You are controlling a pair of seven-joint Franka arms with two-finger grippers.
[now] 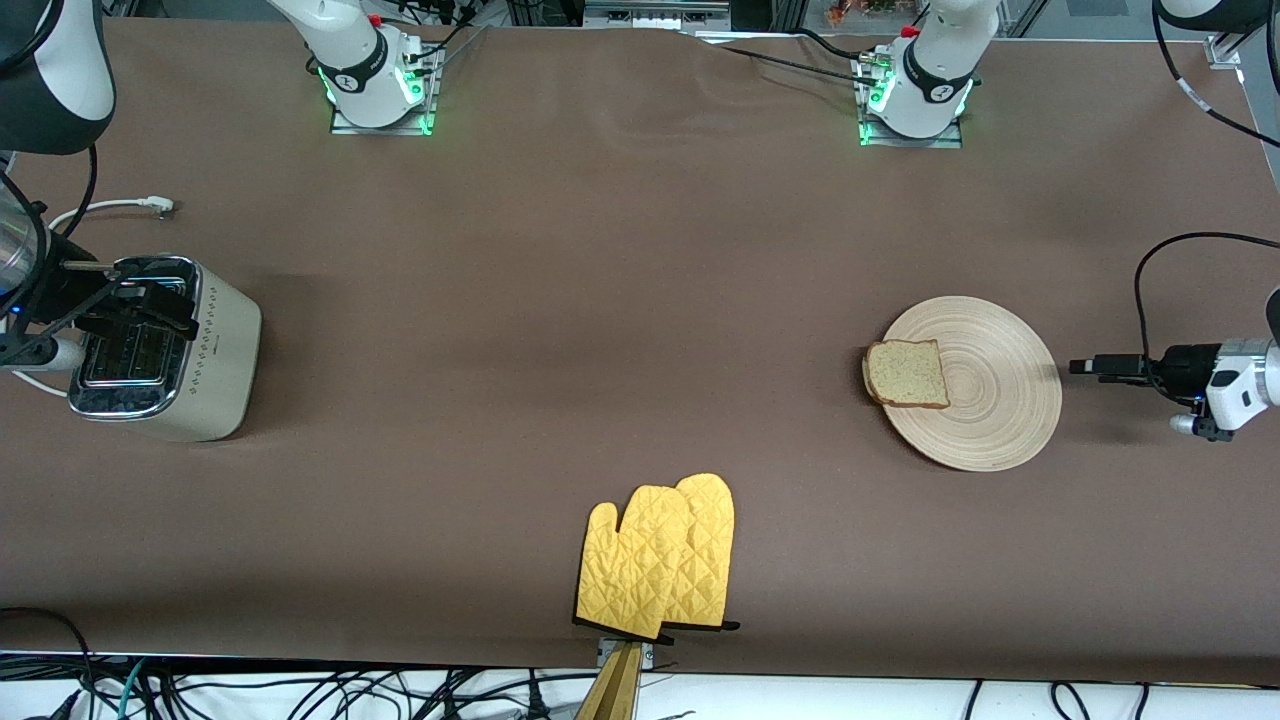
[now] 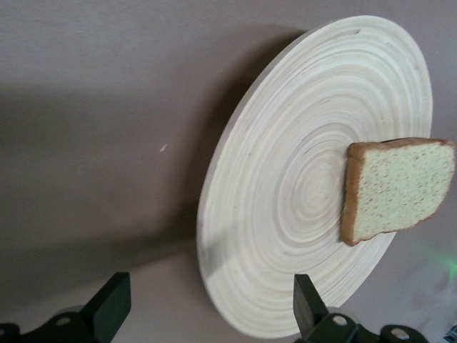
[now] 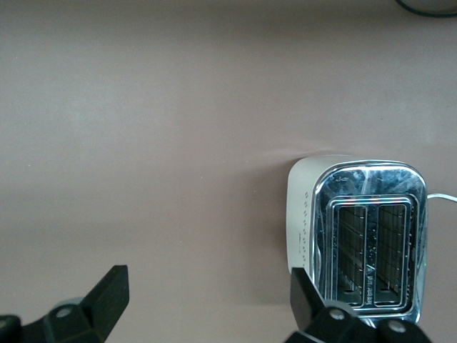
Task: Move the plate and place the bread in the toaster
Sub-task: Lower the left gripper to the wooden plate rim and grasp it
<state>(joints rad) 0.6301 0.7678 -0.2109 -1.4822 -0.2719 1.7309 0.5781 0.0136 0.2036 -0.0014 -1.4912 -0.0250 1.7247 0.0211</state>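
The pale ringed plate (image 1: 1000, 400) (image 2: 285, 214) lies flat toward the left arm's end of the table. The slice of bread (image 1: 906, 373) (image 2: 396, 189) rests on its rim, on the side toward the right arm's end, slightly overhanging. My left gripper (image 1: 1088, 366) (image 2: 211, 300) is open, low, tilted above the table and just off the plate's edge, empty. The cream toaster (image 1: 190, 360) (image 3: 368, 243) stands at the right arm's end, both slots empty. My right gripper (image 1: 135, 300) (image 3: 207, 289) hangs open over the toaster, holding nothing.
A pair of yellow oven mitts (image 1: 660, 560) lies near the table's front edge, in the middle. The toaster's white cord (image 1: 120, 207) trails on the cloth, farther from the front camera than the toaster. Brown cloth (image 1: 600, 300) covers the table.
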